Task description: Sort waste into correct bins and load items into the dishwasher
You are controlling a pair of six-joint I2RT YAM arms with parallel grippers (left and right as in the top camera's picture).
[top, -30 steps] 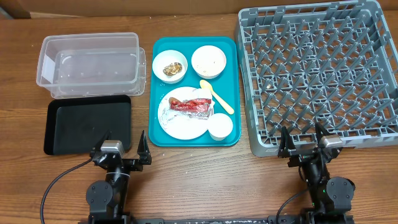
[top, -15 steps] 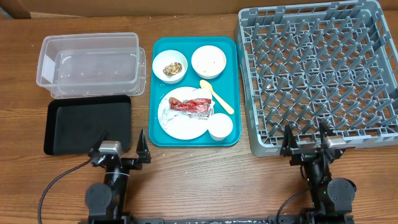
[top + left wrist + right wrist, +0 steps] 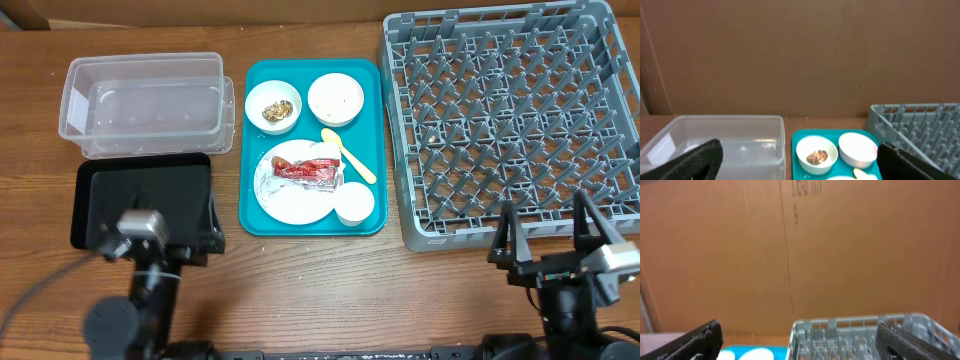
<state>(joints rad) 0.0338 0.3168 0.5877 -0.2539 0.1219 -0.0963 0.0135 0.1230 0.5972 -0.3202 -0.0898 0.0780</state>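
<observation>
On the teal tray [image 3: 248, 150] lies everything I must sort. The plate [image 3: 290, 205] fills its near half, and the red wrapper [image 3: 308, 170] lies across the plate's far part with silver foil showing under it. Pale crumpled stuff at the plate's left rim may be foil or napkin; I cannot tell which. The cup [image 3: 354, 203] stands in the tray's near right corner, just beside the plate. The yellow spoon [image 3: 348, 156] lies slanted along the tray's right side, between the cup and the right bowl [image 3: 335, 98]. That bowl stands at the tray's far end, and beside it the left bowl [image 3: 252, 100] carries brown lumps [image 3: 274, 111].

Left of the teal tray, the clear tub [image 3: 145, 70] sits level with its far half. The black tray [image 3: 130, 190] sits level with its near half, close against the tub. Right of the teal tray stands the grey rack [image 3: 510, 110].

My left claw [image 3: 799, 150] hangs left of the teal tray's near corner, above the black tray's near edge. Its jaws are spread wide and grip nothing.

My right claw [image 3: 543, 215] hangs to the right of the teal tray, at the rack's near edge. Its jaws are also wide apart and hold nothing.
</observation>
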